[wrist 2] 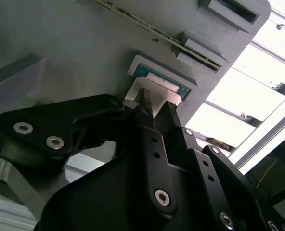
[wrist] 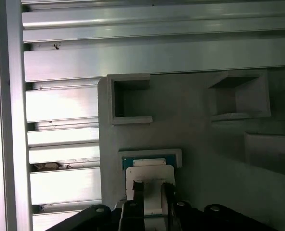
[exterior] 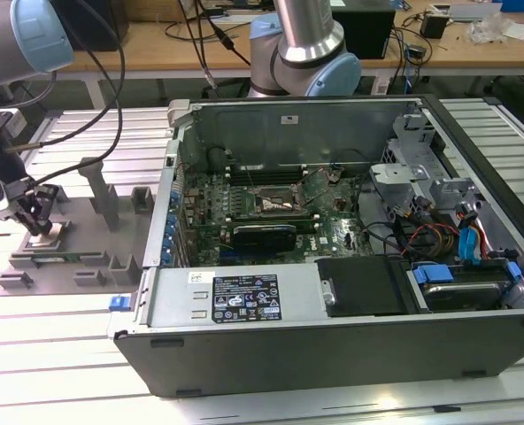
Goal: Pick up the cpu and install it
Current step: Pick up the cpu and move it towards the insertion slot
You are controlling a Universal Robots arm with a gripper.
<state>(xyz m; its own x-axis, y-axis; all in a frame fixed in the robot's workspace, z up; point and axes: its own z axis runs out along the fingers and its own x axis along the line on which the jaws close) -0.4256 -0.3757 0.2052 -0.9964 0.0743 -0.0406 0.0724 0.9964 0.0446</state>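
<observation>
My tool hangs at the cpu in the grey fixture, at the exterior view's left; pinching or not, I cannot tell.

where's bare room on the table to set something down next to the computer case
Free: the aluminium slats of the table at the exterior view's lower left, bordered by the grey fixture tray and the computer case; also the slats on the exterior view's right of the case. Crowded: the tray, with posts, pockets and the gripper at the cpu, and inside the case.

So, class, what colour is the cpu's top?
The cpu looks pale silver; clearest in the second wrist view.
</observation>
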